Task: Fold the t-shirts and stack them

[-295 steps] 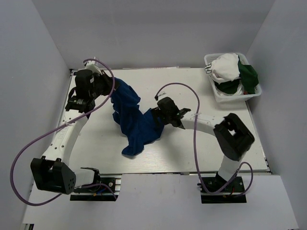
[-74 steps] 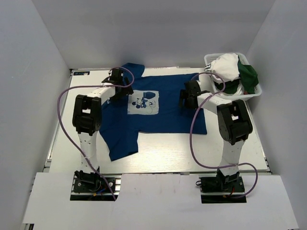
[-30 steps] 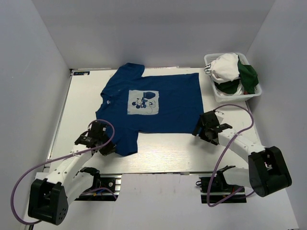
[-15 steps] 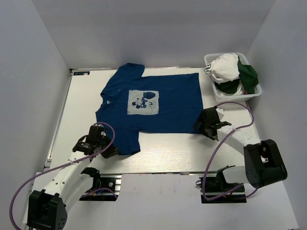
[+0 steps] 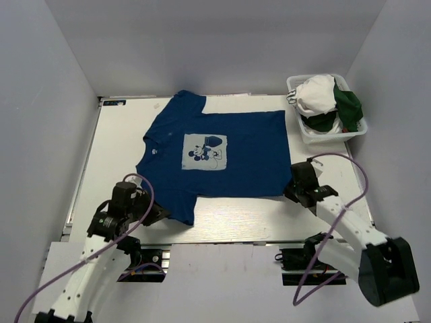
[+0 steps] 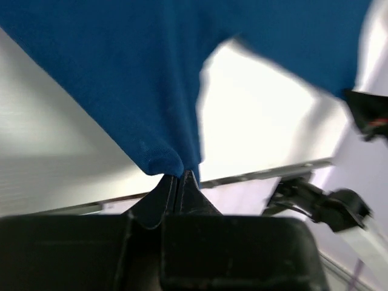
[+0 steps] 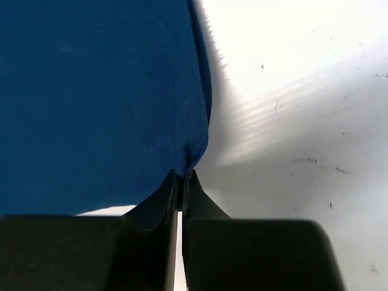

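In the lower left of the top view, the left gripper (image 5: pixel 153 212) is pinched together on a sleeve corner of the blue t-shirt (image 5: pixel 249 145). The shirt lies spread print-up across the middle of the table (image 5: pixel 114 148). At lower right, the right gripper (image 5: pixel 291 190) is clamped on its hem corner. In the upper right, the basket (image 5: pixel 330 136) holds a white t-shirt (image 5: pixel 316 94) and a green t-shirt (image 5: pixel 349 104).

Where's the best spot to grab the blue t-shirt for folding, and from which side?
Its near sleeve tip and near hem corner, approached low from the near side. The blue t-shirt lies flat, print up, so only edges offer a bite; left hand and right hand pinch there.
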Robot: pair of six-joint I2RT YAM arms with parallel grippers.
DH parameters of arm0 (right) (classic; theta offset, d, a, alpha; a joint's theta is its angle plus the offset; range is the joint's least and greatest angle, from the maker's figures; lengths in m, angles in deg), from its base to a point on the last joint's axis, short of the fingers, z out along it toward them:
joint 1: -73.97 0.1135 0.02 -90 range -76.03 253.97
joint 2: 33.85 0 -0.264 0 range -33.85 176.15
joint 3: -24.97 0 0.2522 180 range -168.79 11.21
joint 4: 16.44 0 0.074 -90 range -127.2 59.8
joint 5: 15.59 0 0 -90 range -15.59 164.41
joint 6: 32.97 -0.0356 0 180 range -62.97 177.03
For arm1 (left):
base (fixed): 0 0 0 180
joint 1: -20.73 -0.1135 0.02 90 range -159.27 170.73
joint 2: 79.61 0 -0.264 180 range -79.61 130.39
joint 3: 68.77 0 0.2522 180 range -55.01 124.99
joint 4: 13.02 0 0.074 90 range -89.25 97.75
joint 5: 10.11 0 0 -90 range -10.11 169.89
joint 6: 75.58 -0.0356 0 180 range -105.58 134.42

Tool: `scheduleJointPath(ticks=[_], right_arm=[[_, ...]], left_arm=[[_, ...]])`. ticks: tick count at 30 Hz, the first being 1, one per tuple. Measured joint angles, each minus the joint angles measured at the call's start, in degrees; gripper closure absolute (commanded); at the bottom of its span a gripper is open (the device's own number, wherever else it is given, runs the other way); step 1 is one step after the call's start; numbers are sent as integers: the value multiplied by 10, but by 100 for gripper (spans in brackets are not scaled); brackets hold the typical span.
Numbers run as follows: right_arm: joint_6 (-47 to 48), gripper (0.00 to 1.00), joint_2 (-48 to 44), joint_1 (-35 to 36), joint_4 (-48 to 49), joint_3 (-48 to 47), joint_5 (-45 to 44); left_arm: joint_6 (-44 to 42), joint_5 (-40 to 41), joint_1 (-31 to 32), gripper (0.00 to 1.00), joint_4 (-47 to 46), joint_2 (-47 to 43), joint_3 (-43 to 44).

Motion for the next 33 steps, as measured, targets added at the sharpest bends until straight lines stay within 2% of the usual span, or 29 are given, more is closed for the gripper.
scheduleJointPath(ticks=[2, 5, 9, 12, 17, 24, 30, 32, 33], right_arm=[[7, 100, -37, 4, -17, 3, 5], [20, 100, -37, 11, -18, 0, 16], [35, 100, 41, 21, -32, -38, 20], [41, 100, 84, 24, -38, -83, 20], [51, 100, 107, 23, -40, -165, 8], [56, 100, 189, 14, -41, -276, -31], [62, 100, 279, -11, -57, -364, -52], [64, 100, 306, -18, -62, -397, -59], [65, 100, 321, -22, -65, -414, -63]], left_arm=[[0, -4, 1, 100, 0, -32, 18], [-1, -21, 1, 100, -34, -27, 22], [-6, -37, 2, 100, -108, 34, 16], [-17, -25, 2, 100, -155, 106, 46], [-38, 46, -1, 100, -212, 233, 183], [-82, 172, -6, 100, -236, 438, 378], [-129, 215, -11, 100, -247, 618, 514], [-141, 223, -14, 92, -241, 688, 573], [-146, 224, -17, 78, -237, 729, 608]])
